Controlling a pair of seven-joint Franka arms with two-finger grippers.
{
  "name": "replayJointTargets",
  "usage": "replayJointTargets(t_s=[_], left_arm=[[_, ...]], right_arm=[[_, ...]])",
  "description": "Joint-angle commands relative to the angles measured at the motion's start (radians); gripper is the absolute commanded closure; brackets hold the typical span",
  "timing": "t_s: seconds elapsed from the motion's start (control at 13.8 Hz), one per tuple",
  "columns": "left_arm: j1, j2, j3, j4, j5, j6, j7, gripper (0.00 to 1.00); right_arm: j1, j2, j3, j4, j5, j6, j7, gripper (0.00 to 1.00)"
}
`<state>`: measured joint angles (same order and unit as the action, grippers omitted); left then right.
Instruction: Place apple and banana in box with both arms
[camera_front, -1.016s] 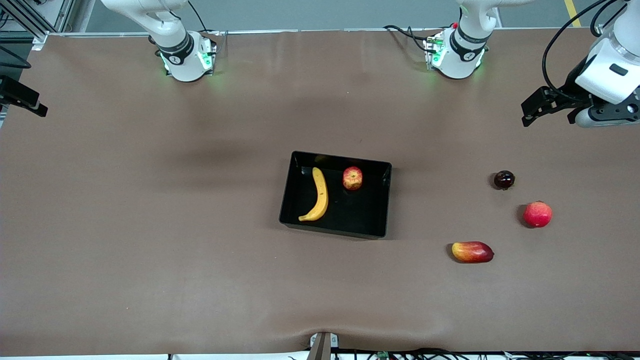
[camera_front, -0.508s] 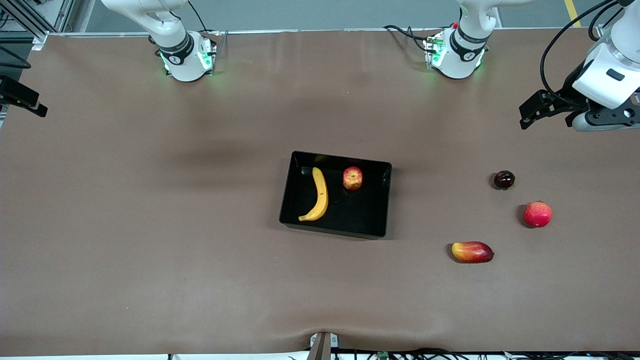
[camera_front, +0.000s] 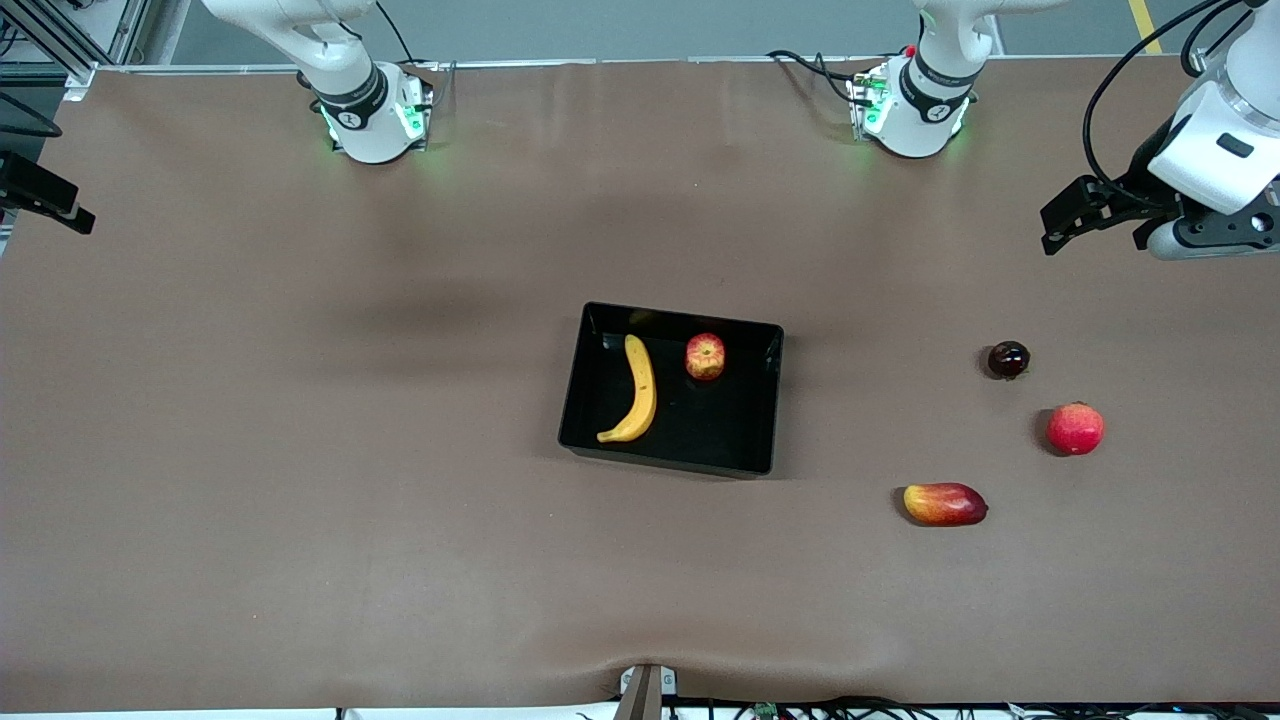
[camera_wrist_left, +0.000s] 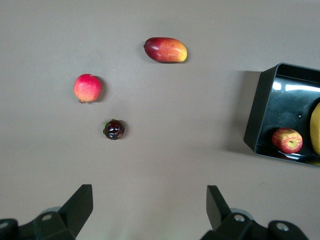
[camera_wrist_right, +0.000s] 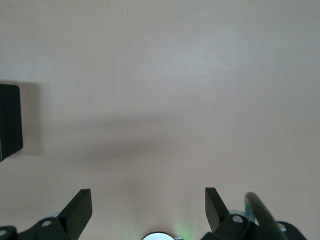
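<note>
The black box (camera_front: 668, 461) sits mid-table. The yellow banana (camera_front: 640, 390) and the red-yellow apple (camera_front: 705, 357) lie inside it, apart from each other. My left gripper (camera_front: 1062, 216) hangs open and empty over bare table at the left arm's end. In the left wrist view its fingers (camera_wrist_left: 148, 196) stand wide apart, with the box (camera_wrist_left: 254, 120), apple (camera_wrist_left: 287, 140) and a sliver of banana (camera_wrist_left: 316, 125) at the edge. My right gripper (camera_wrist_right: 148, 197) is partly in the front view. It is open and empty above bare table near its base, with a corner of the box (camera_wrist_right: 9, 120) showing.
Three loose fruits lie toward the left arm's end: a dark round fruit (camera_front: 1008, 359), a pinkish-red round fruit (camera_front: 1075, 428) and an elongated red-yellow fruit (camera_front: 945, 504). My right gripper (camera_front: 45, 195) juts over the table's edge at the right arm's end.
My left gripper stayed over the same spot. The fruits and box have not moved.
</note>
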<state>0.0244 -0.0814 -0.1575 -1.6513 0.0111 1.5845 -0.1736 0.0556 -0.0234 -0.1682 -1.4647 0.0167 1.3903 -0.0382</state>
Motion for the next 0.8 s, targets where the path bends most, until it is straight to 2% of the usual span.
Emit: replayJointTargets(t_s=[0.0,0.73], left_arm=[[0.003,0.009,-0.001,0.025,-0.019,-0.028,0.011,0.00],[0.003,0.009,-0.001,0.025,-0.020,-0.046,0.009,0.00]], right_arm=[[-0.017,0.003,0.012,0.014,0.019,-0.004,-0.014,0.00],[-0.025,0.005,0.012,0.012,0.019,-0.002,-0.014,0.00]])
